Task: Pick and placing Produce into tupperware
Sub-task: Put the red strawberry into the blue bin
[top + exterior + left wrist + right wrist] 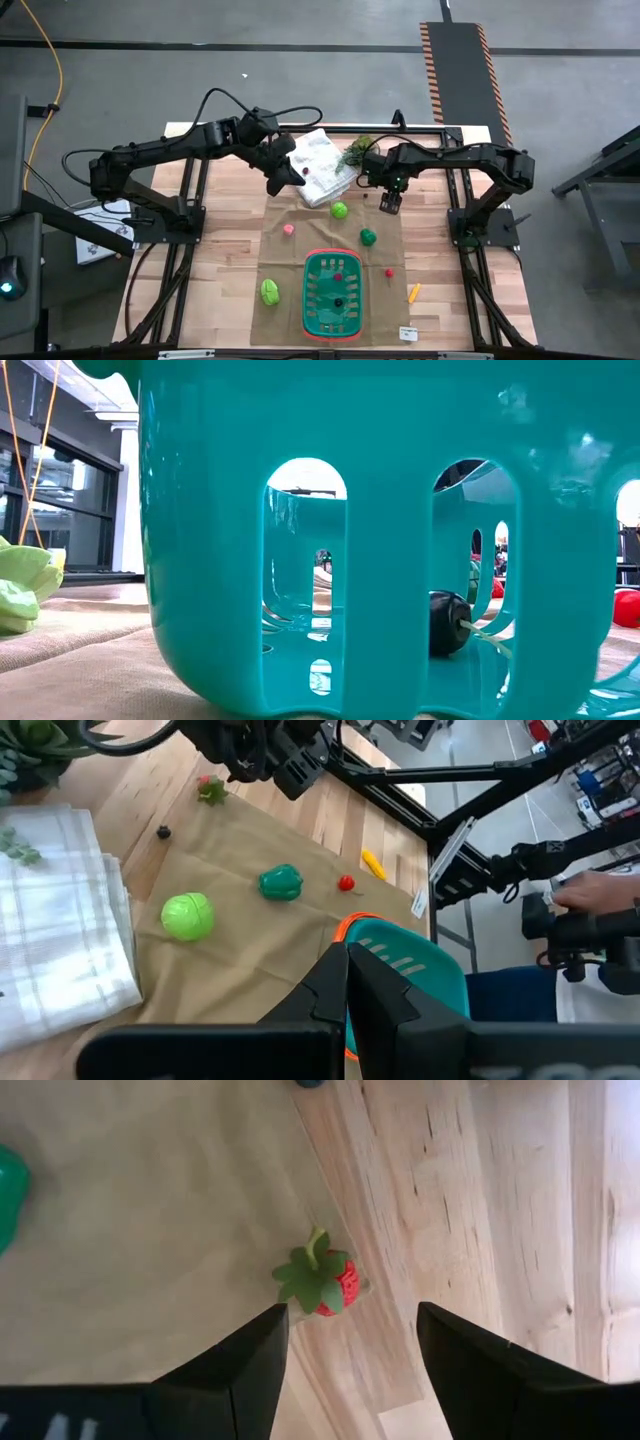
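The green basket [333, 293] with its red-orange rim stands on the tan mat near the table's near edge. A small red piece [338, 277] and a dark one [448, 623] lie inside it. On the mat lie a round green piece [340, 210], a green pepper [368, 237], a pink piece [289, 229], a pale green leafy piece [270, 291], a tiny red one [389, 272] and an orange carrot [413, 292]. My right gripper [350, 1330] hangs open above a strawberry [325, 1285] at the mat's far right corner. My left gripper [350, 985] is shut and holds nothing, above the white cloth's left edge [285, 175].
A folded white cloth [322, 165] and a leafy potted plant [356, 150] sit at the far side of the table. A tiny dark piece [163, 832] lies by the mat's far edge. A white tag [407, 334] lies near the near edge. A person's hand [585, 900] shows beyond the table.
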Controlling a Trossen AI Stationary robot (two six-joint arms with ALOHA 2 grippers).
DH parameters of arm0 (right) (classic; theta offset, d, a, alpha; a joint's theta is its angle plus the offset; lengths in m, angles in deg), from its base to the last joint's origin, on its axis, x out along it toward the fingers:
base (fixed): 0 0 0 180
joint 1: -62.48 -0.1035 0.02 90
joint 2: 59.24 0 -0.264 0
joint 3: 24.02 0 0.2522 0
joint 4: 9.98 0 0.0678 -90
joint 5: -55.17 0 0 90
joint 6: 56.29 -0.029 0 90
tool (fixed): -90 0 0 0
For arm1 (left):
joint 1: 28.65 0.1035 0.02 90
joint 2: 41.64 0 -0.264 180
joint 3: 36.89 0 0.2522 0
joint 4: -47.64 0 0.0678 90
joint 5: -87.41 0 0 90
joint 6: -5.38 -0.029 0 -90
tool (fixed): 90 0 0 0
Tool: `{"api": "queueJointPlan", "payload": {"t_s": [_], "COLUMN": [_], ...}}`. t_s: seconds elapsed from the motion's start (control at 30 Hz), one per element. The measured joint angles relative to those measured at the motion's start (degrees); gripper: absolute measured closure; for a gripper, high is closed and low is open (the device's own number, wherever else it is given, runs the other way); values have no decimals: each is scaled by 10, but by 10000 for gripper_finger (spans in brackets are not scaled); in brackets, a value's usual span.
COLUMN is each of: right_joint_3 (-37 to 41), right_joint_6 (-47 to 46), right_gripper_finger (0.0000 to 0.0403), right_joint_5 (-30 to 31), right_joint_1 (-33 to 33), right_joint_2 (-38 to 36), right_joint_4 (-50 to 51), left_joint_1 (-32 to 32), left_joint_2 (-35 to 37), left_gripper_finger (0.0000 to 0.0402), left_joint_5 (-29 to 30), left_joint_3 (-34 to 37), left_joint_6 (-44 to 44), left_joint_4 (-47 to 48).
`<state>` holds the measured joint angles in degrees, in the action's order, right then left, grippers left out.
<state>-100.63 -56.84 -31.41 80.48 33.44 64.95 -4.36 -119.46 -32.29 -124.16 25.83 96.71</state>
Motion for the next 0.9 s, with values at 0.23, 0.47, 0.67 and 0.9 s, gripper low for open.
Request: {"api": "queueJointPlan", "payload": {"t_s": [0.23, 0.47, 0.67, 0.9], "right_joint_3": [0, 0, 0, 0], "right_joint_6": [-2, -4, 6, 6], "right_gripper_finger": [153, 133, 134, 134], "right_joint_5": [-7, -7, -5, -4], "right_joint_1": [0, -6, -17, -16], "right_joint_2": [0, 0, 12, 46], "right_joint_4": [-10, -26, -16, -18], "left_joint_1": [-38, -65, -64, -64], "left_joint_2": [0, 0, 0, -1], "left_gripper_finger": [401, 401, 401, 401], "left_joint_5": [24, 64, 69, 69], "left_joint_3": [0, 0, 0, 0], "left_joint_6": [13, 20, 29, 39], "left_joint_4": [-28, -27, -26, -25]}}
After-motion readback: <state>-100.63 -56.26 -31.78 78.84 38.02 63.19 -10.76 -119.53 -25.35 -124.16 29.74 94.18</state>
